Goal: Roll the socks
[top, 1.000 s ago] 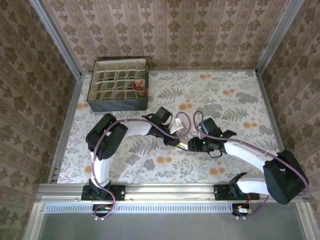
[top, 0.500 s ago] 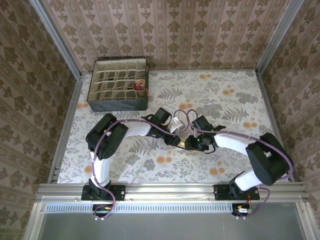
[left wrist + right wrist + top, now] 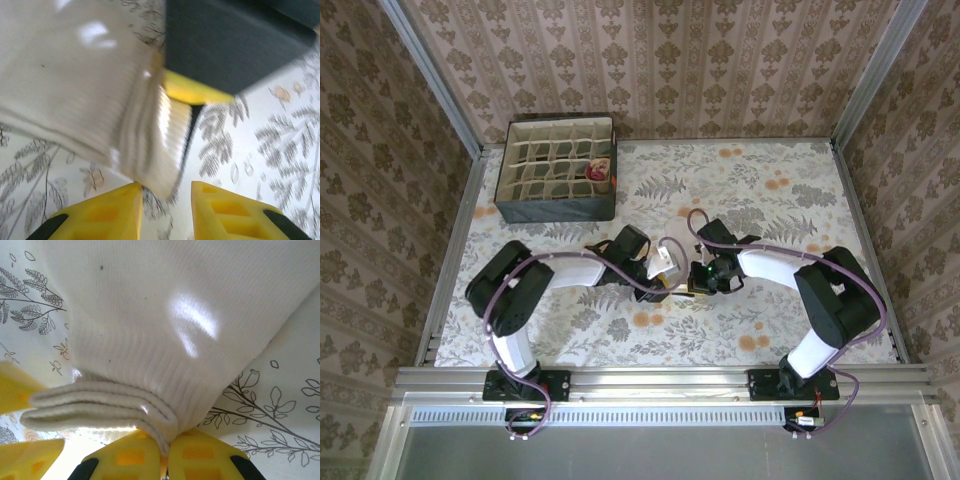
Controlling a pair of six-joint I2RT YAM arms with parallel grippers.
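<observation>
A cream sock [image 3: 165, 305] lies folded on the floral tabletop [image 3: 780, 210], its ribbed cuff in stacked layers. The sock [image 3: 666, 262] sits small and pale between the two arms near the table's middle. My right gripper [image 3: 167, 442] is shut on the folded corner of the cuff, fabric squeezed between its yellow fingers. My left gripper [image 3: 166, 192] stands open right in front of the sock [image 3: 75, 85]; the dark-edged cuff tip hangs just above the gap, close to the left finger. In the top view the left gripper [image 3: 658, 290] and the right gripper [image 3: 688, 284] almost meet.
A grey divided organizer box [image 3: 555, 207] stands at the back left; one cell holds a rolled maroon and tan bundle [image 3: 600, 172]. Metal rails [image 3: 660, 377] frame the table, with patterned walls behind. Cables loop over both wrists.
The right gripper has closed onto the sock's cuff and moved down toward the table. The left jaws have parted a little, and the left arm's elbow has swung out to the left.
</observation>
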